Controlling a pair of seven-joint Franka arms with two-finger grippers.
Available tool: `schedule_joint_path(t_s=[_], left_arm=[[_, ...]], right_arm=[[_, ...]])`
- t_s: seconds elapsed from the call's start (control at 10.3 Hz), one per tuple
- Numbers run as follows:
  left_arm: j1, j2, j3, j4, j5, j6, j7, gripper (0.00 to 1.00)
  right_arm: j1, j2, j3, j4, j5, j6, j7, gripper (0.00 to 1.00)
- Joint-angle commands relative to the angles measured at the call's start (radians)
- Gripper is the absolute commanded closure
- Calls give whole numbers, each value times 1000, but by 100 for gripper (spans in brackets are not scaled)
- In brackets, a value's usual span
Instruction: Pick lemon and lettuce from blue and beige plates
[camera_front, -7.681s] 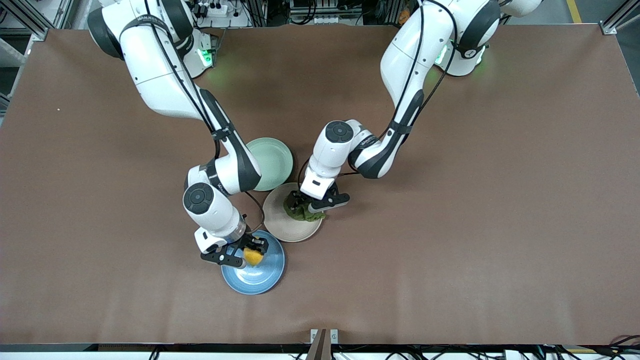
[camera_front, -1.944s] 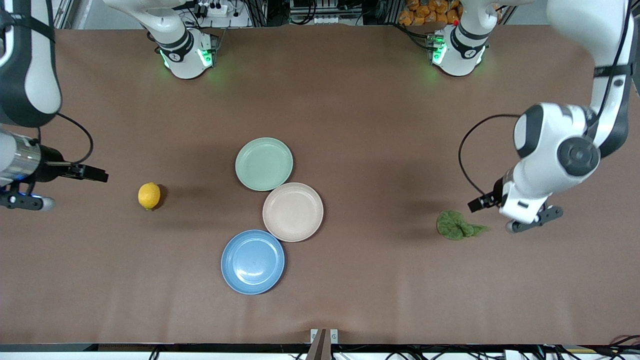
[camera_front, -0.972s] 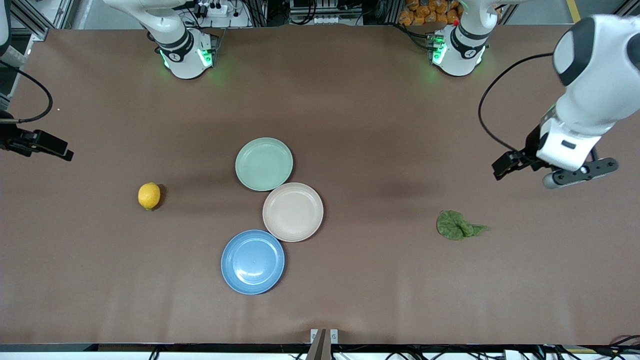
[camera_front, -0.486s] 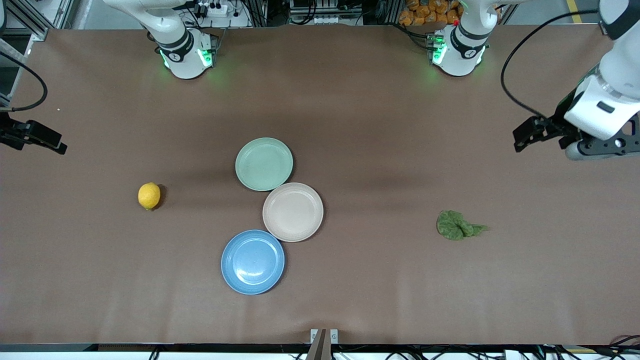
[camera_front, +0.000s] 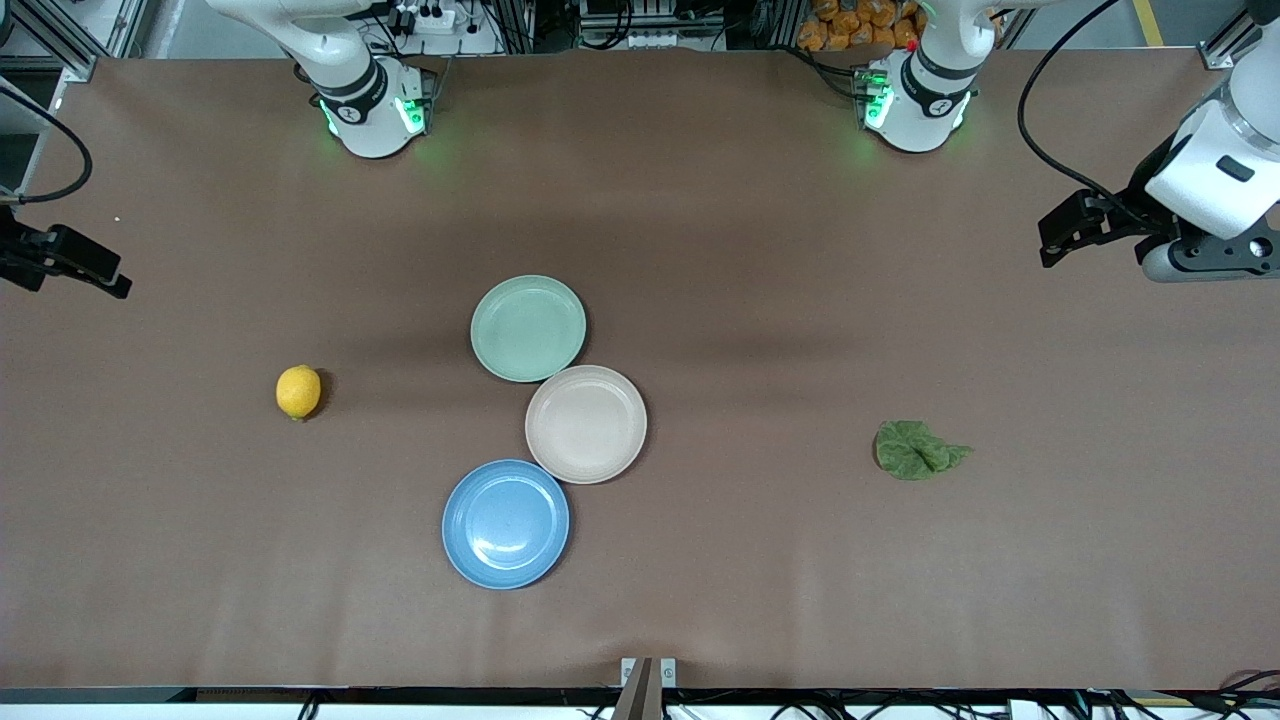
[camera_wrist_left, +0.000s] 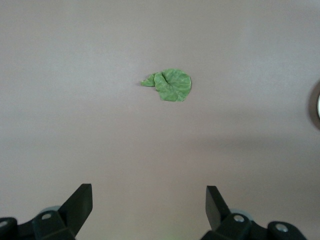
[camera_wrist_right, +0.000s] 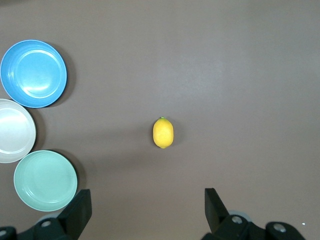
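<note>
The yellow lemon (camera_front: 298, 391) lies on the bare table toward the right arm's end; it also shows in the right wrist view (camera_wrist_right: 163, 133). The green lettuce leaf (camera_front: 915, 450) lies on the table toward the left arm's end and shows in the left wrist view (camera_wrist_left: 170, 84). The blue plate (camera_front: 506, 523) and the beige plate (camera_front: 586, 424) sit empty mid-table, touching. My left gripper (camera_front: 1120, 248) is open and empty, high over the table's left-arm end. My right gripper (camera_wrist_right: 147, 197) is open and empty, high over the other end; both of its fingers (camera_front: 80, 268) show in the front view.
An empty green plate (camera_front: 528, 328) touches the beige plate on the side nearer the robot bases. The two arm bases (camera_front: 370, 100) (camera_front: 915, 100) stand along the table's edge.
Both grippers held the lemon and lettuce on the plates; both items now lie on the table. Since then both arms have risen and drawn back toward the table's ends.
</note>
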Motion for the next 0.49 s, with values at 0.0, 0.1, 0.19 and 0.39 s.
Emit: schedule_joint_path(t_s=[0.0,0.1,0.19,0.39], left_arm=[[2,-18,-1,10,-22,-23,28,0],[2,-23,1,10,-22,-23,28,0],[2,-25,1,10,-21,-23,40,0],[2,-25,1,10,-22,-23,57,0]], right_arm=[[-21,-51,14,-35,-19,-7,-21,0],[-23,-51,14,-35,-19,-7,-21,0],[-23,-53,14,-35,-19,-8,-21,0],[-23,-59,14,-38,-21,-8,-20,0]])
